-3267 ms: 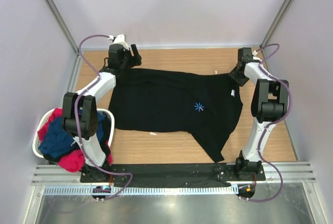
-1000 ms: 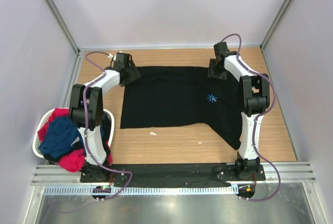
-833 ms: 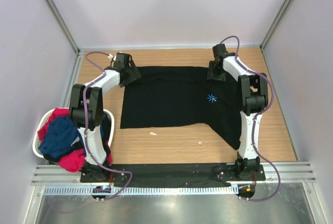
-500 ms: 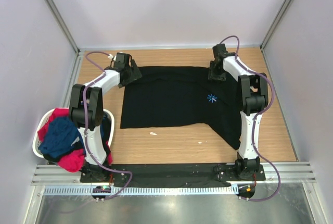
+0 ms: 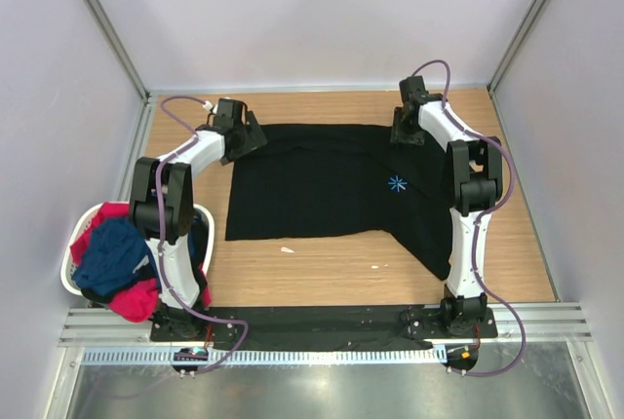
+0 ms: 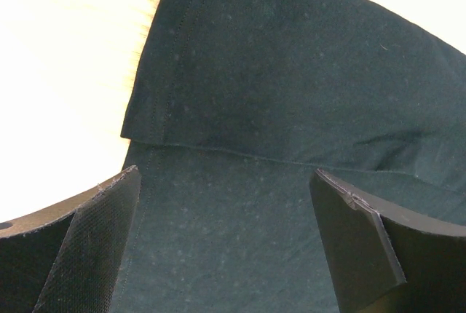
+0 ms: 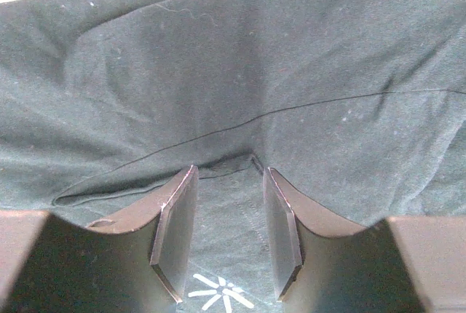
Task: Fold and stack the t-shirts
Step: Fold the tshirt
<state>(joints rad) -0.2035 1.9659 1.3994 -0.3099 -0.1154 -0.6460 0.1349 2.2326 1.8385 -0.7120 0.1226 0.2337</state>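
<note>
A: One desk (image 5: 312, 283), then. What is the biggest thing on it?

B: The black shirt (image 5: 312, 185). It lies flat across the far half, and one tail runs toward the near right corner, beside the right arm.

A: And off the desk?

B: A white basket (image 5: 66, 268) sits at the near left, by the left arm's base. A navy shirt (image 5: 107, 253) is bunched on top in it, with a red shirt (image 5: 136, 299) under and around that.

A: The left end effector (image 6: 224, 182)?

B: It is at the black shirt's far left corner with its fingers wide apart. They hold nothing, and the cloth's doubled-over edge lies below them.

A: The right end effector (image 7: 229, 175)?

B: It is at the shirt's far edge, right of the middle. Its fingers stand partly apart, and a fold line in the cloth runs just past their tips. Through the gap I see flat cloth, and nothing looks pinched.

A: Anything smaller?

B: A pale blue star mark (image 5: 397, 183) shows on the shirt, near that end effector. Two tiny white scraps (image 5: 286, 249) lie on the bare wood, just off the shirt's near edge.
</note>
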